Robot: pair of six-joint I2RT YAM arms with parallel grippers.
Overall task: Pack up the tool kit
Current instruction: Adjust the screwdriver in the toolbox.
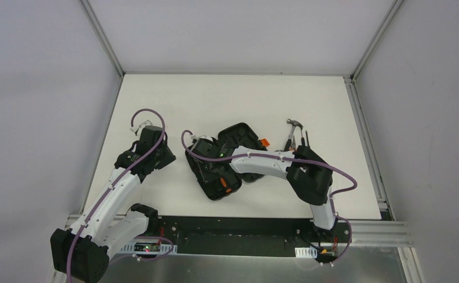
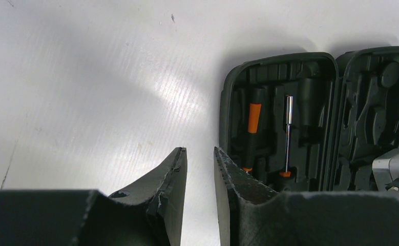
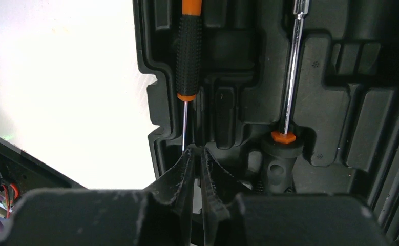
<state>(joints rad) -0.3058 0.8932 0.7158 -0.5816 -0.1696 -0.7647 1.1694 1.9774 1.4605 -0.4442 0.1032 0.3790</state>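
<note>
The white table [image 1: 233,100] carries the case [image 1: 241,134] near its middle, lying open with both moulded halves facing up and an orange latch [image 1: 264,142] on the far-right edge. The right arm [image 1: 262,164] reaches in from the right of the case and lies across it. The left arm [image 1: 118,188] stands off to the left of the case, apart from it.

On the table just right of the case lies the hammer [image 1: 290,134], head pointing away from the arms, with a dark tool [image 1: 304,140] beside it, too small to identify.

Two tools sit in slots in the case's left half: a screwdriver [image 3: 188,51] with a black grip and orange collar, near the outer wall, and a steel shaft [image 3: 291,66] with an orange collar, nearer the hinge.

The right gripper [image 3: 197,152] is over that half with its fingers pinched to a thin slit, right beside the screwdriver's tip; whether they touch the tip cannot be told. The left gripper [image 2: 199,149] is over bare table left of the case, fingers parted and grasping nothing.
</note>
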